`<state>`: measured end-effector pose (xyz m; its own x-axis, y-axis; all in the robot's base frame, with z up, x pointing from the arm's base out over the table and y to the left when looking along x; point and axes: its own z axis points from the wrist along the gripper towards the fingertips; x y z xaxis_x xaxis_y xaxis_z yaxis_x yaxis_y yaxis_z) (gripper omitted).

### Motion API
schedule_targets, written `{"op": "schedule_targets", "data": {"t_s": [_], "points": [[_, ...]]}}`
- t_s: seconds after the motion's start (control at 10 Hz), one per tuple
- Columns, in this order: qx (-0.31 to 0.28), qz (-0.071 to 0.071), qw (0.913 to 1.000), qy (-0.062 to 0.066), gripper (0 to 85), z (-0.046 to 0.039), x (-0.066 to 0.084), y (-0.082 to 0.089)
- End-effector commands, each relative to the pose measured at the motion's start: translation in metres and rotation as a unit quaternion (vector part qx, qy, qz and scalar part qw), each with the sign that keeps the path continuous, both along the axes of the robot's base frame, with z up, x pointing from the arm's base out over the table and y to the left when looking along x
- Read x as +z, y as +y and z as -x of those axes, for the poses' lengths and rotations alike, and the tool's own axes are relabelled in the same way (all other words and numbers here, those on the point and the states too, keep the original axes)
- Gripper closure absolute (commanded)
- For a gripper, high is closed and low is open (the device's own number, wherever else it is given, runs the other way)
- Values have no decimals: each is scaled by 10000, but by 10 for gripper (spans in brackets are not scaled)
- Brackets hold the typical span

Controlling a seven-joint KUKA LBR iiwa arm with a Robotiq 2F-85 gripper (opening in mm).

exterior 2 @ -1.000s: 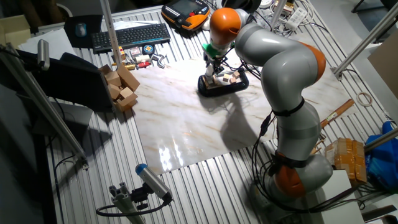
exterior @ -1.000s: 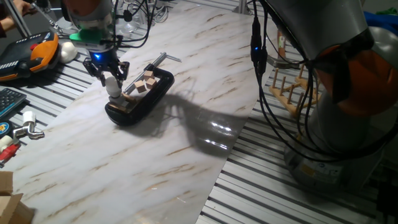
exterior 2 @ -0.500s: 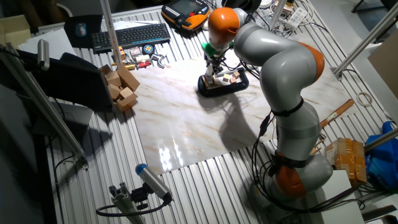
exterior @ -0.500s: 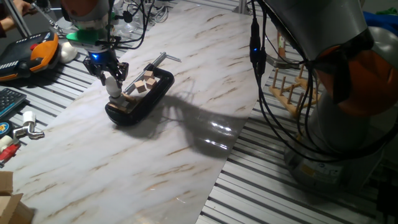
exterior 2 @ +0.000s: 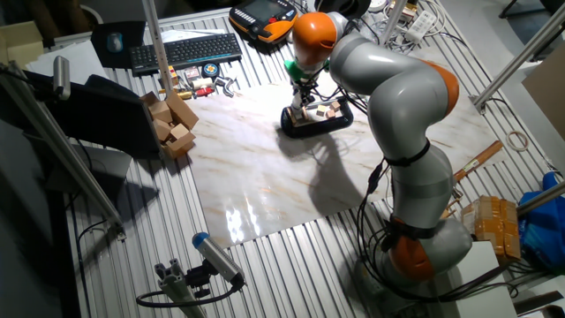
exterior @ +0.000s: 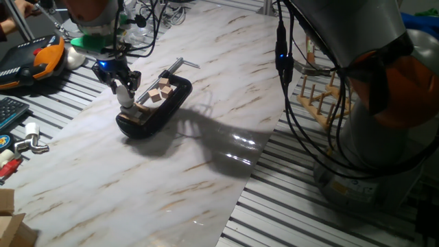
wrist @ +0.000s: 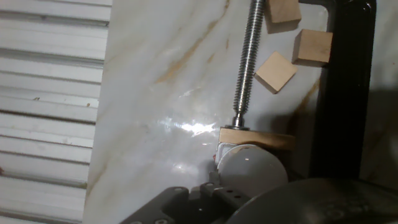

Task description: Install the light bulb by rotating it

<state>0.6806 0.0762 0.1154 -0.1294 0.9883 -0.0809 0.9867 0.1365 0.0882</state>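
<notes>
Tool [exterior: 123, 90] is clenched on the light bulb [exterior: 125, 98], upright at the near end of the black clamp [exterior: 154, 110] on the bench [exterior: 206, 151]. Bulb prob. light, slick, fragile glass; grip the globe's widest part w/ gentle force.

A small frosted white light bulb [exterior: 125, 97] is standing upright at the near end of a black C-clamp [exterior: 154, 104] lying flat on the marble board. In the hand view, the light bulb [wrist: 250, 169] is showing as 1 rounded white globe with a faint highlight, sitting just below a small wooden block [wrist: 256, 137] pressed under the clamp's threaded screw [wrist: 244, 61].
</notes>
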Motion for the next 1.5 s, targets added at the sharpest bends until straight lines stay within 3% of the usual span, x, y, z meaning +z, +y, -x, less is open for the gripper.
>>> {"op": "schedule_targets", "data": {"t_s": [0.0, 0.2, 0.4, 0.5, 0.6, 0.7, 0.8, 1.0, 1.4], "points": [[-58, 9, 10000, -14, 850, 0, -1, -1], [-102, 12, 9999, -48, 850, 2, -6, 0], [-88, 21, 10000, -24, 510, 3, -10, 0], [-11, 6, 10000, -33, 510, 3, -11, 0], [93, 1, 9999, -103, 170, 3, -16, -2], [251, -3, 9995, -185, 170, 3, -23, -3], [375, 13, 9991, -215, 0, 5, -30, -6], [605, 88, 9979, -228, 0, 6, -21, -20], [1135, 209, 9931, -183, 0, 20, 170, -64]]}}
